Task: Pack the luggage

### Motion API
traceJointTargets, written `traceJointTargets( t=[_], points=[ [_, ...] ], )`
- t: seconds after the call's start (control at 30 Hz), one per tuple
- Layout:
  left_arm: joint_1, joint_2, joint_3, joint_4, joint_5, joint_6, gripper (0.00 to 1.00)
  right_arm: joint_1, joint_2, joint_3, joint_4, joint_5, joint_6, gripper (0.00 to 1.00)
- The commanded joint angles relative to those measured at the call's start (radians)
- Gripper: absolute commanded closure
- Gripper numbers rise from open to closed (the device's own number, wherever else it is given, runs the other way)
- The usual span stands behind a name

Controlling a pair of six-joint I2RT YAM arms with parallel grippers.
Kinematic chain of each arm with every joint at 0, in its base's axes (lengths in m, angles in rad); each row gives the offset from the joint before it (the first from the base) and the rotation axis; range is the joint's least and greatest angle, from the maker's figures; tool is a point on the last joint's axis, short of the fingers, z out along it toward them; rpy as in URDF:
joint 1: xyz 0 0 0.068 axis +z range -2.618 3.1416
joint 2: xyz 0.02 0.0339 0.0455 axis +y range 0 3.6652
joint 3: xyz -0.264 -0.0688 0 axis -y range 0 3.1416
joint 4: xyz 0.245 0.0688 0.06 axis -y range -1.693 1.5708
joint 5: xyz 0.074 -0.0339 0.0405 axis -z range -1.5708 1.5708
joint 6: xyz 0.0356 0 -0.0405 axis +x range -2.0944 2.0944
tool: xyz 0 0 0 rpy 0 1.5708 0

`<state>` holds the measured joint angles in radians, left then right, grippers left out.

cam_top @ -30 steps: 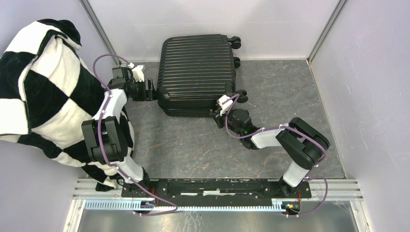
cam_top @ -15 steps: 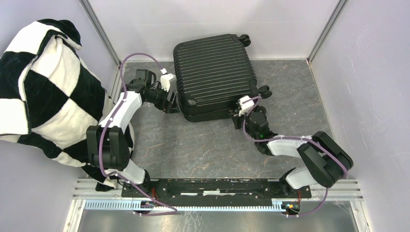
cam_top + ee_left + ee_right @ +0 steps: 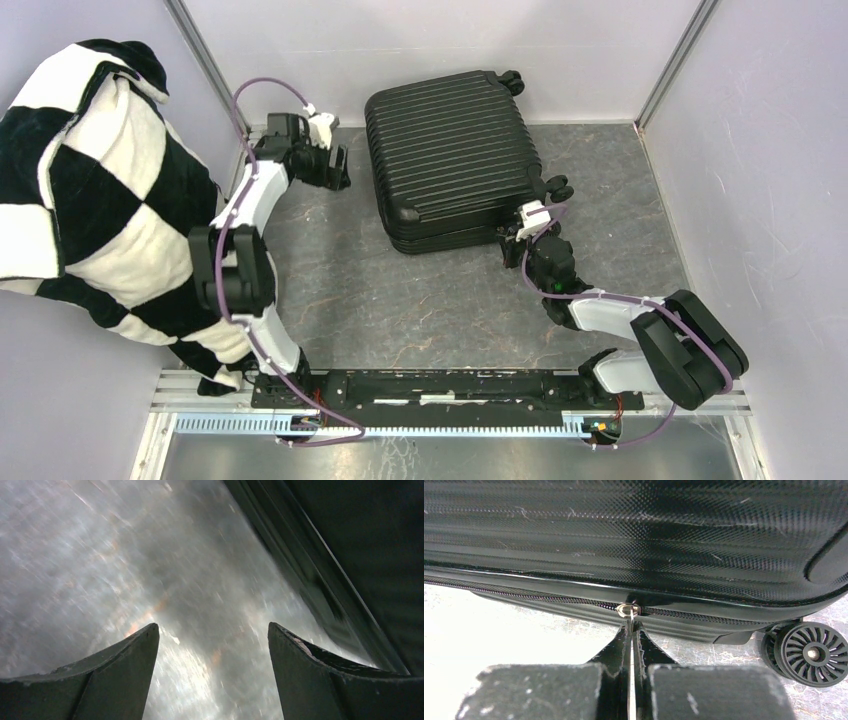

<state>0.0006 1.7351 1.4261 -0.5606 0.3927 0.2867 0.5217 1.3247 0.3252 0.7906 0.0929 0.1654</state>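
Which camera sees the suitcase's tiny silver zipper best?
Right wrist view: the small silver metal zipper pull is close up, pinched by the right gripper. From the top it's too small; the left wrist shows only a blurry edge of the black ribbed suitcase.

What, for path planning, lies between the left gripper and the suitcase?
Only bare table separates the left gripper from the suitcase, as the top external view shows.

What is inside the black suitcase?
Nothing inside shows: the suitcase lies closed on the table, its ribbed shell covering the interior. The right tool pinches the zipper pull at its seam.
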Motion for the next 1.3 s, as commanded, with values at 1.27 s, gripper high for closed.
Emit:
traceJointTargets(
  t=[1.27],
  points=[
    [-0.146,0.092,-0.141,0.344,-0.092,-0.277,0.17,0.407,0.310,0.420,0.039,-0.121,0.057,0.90]
  ],
)
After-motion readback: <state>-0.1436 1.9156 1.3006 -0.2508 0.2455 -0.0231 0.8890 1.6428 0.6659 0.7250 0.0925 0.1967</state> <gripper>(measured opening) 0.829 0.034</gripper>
